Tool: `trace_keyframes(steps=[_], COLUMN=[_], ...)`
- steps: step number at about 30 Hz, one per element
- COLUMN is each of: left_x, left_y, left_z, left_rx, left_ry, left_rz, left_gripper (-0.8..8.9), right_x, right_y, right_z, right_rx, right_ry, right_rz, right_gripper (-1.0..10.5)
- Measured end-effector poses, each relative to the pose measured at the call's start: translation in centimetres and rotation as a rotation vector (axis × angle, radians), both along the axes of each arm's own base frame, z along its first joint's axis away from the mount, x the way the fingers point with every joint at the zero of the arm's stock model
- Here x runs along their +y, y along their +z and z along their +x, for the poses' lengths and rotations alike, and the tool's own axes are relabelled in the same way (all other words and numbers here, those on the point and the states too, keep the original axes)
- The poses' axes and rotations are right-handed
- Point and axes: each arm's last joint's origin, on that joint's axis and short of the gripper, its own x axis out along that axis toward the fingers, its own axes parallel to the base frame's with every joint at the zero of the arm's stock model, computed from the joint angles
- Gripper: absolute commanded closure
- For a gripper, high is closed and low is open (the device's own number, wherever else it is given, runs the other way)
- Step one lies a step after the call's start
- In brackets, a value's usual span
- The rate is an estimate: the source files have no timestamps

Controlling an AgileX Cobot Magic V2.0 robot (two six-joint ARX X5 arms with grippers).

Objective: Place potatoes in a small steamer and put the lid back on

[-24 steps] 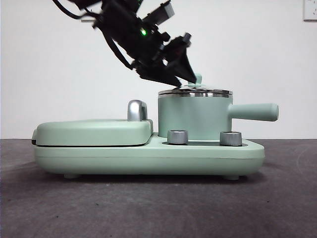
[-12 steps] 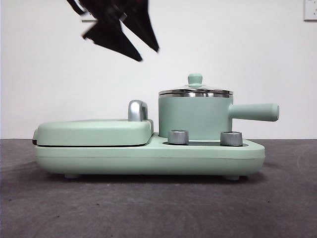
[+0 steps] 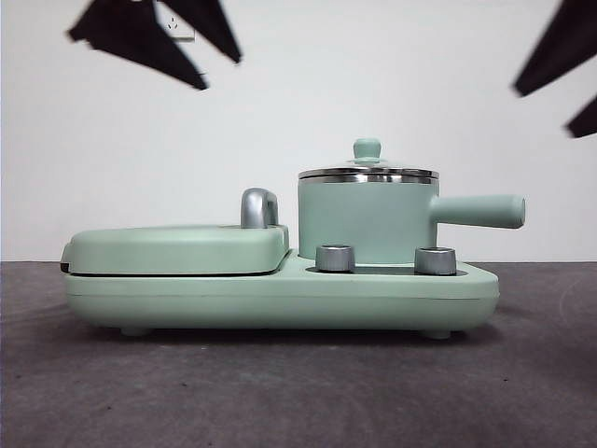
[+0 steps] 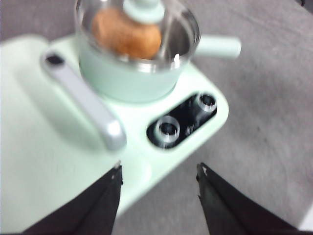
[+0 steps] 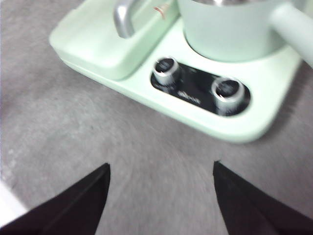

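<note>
The glass lid (image 3: 367, 172) is seated level on the steel rim of the small steamer (image 3: 367, 219), and the potato (image 4: 126, 33) is seen through the glass inside the pot. By this evidence the task is judged essentially done, and the step in hand is taken to be clearing the arms away.

To do that well, both grippers should be lifted clear without the knob (image 3: 367, 149) or the straight side handle (image 3: 478, 210) being brushed, since a knock there could unseat the lid. The lid should be checked for an even rim all round before the arms are parked.

The left gripper (image 4: 159, 174) is released, its jaws spread with nothing between them, above the near edge of the appliance base (image 4: 132, 171). The right gripper (image 5: 161, 171) is likewise spread and empty, over bare table (image 5: 146, 147) in front of the two control dials (image 5: 195, 88).

In the front view, the grippers appear only as dark tips at the upper left and upper right of the frame, and the potato is hidden by the mint-green wall of the pot; only the level seat of the lid is shown. The potato is revealed only in the left wrist view, at the upper left of the frame, though blurred. In the right wrist view the lid and potato are cut off at the top edge, but the dials and the chrome handle (image 5: 124, 17) of the grill cover are shown.
</note>
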Motion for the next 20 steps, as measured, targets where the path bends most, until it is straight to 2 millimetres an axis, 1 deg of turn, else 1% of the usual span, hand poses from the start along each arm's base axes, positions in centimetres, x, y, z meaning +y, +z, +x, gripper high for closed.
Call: trace_keyframes(steps=[5,8,11,15,16,17,18,19,20], left_x=[2.2,3.2,3.9,4.2,4.2,4.2,4.2,4.2,4.2], left_y=[-2.4,-3.3,-3.8,-3.6,-3.6,-3.6,-3.7,-3.7,-3.7], left_z=[-3.3,-5.0,-6.2,-6.7,-6.7,-6.7,-6.7,-6.7,-6.7], left_rx=[0.035,0.04,0.037,0.03,0.032,0.035,0.037,0.042,0.042], left_ry=[0.037,0.052,0.066,0.071,0.072,0.071,0.071,0.072,0.071], left_rz=[-0.016,-0.032,-0.054,-0.068,-0.067,-0.066,-0.063,-0.062,-0.061], left_gripper=[5.65,5.65,5.65,5.67,5.93,7.6,7.84,8.13,8.08], right_x=[1.5,2.1,2.6,3.0,3.0,3.0,3.1,3.1,3.1], right_y=[-0.6,-0.9,-0.8,0.0,0.2,0.3,0.3,0.3,0.4], right_z=[2.2,3.1,3.9,4.5,4.6,4.6,4.5,4.5,4.5], right_rx=[0.0,0.007,0.018,-0.012,-0.023,-0.027,-0.025,-0.026,-0.032], right_ry=[0.034,0.045,0.054,0.061,0.066,0.073,0.081,0.086,0.091], right_rz=[0.012,0.008,-0.012,-0.004,0.003,0.009,0.015,0.014,0.015], right_gripper=[6.2,6.2,6.2,6.2,6.6,8.0,9.8,9.2,9.3])
